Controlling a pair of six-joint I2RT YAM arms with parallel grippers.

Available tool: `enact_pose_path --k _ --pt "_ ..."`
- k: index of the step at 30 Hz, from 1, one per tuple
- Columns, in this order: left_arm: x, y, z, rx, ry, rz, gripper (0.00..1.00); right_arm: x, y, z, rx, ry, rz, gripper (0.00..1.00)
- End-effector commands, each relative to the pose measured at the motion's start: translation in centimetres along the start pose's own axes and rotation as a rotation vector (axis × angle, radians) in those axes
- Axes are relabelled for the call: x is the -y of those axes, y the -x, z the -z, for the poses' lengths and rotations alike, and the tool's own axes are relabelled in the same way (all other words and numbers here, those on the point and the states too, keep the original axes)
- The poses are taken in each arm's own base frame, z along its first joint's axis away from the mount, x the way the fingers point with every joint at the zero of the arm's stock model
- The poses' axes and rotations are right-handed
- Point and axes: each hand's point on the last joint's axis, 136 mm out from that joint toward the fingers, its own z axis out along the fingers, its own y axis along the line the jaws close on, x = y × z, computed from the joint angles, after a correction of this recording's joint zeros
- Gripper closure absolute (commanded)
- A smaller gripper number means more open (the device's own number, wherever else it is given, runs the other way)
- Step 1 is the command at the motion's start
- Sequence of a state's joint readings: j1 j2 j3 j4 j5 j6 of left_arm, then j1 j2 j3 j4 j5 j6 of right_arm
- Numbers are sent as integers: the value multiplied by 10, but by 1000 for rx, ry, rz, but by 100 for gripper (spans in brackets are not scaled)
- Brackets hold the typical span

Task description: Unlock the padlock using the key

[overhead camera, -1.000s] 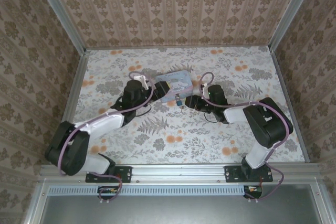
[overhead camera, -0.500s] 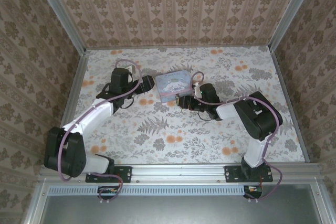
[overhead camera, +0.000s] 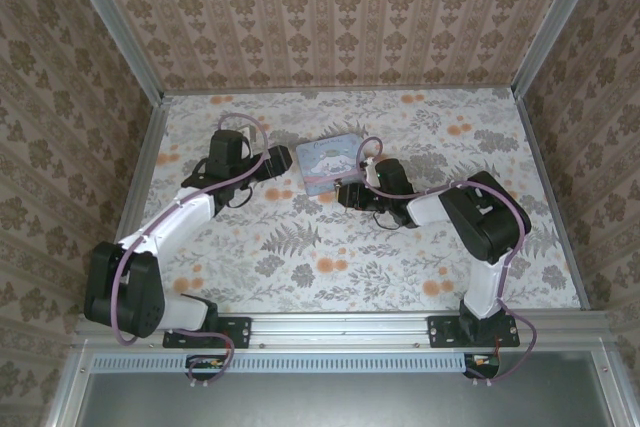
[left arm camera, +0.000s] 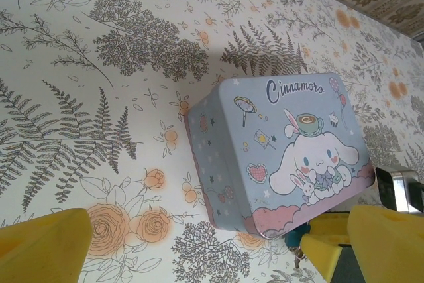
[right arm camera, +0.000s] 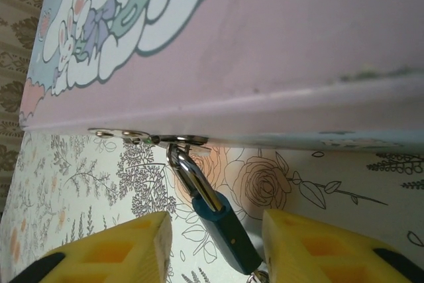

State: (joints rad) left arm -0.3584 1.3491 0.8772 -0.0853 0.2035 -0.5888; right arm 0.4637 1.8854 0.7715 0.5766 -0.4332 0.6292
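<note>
Beside the glossy tin (right arm camera: 278, 44), blocky teal padlock (right arm camera: 224, 228), shiny curved shackle (right arm camera: 193, 178)

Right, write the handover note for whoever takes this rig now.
Left gripper: fingers open, holding nothing, facing the pale blue rectangular cartoon tin.
Right gripper: fingers open, one on each side of the small teal padlock.
The padlock hangs by its metal shackle from the tin's hasp.
Done: nothing is unlocked, and the shackle looks seated.
Left: turn the key, free the shackle. The key is already in the padlock.
</note>
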Motion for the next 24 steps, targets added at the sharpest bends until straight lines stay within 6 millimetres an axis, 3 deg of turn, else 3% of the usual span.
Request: enact_pose_path --k 1,9,17,24 --pt "4 7 1 4 -15 -9 0 14 -15 -7 -27 -35 -24 63" --pt "5 9 1 9 -22 -6 0 16 -13 -5 -17 -51 -29 95" --pt "17 -1 -10 -26 13 -105 0 9 -6 6 2 -50 -38 100" --pt "31 -21 -36 -93 106 -252 0 8 -8 10 14 -42 -66 100"
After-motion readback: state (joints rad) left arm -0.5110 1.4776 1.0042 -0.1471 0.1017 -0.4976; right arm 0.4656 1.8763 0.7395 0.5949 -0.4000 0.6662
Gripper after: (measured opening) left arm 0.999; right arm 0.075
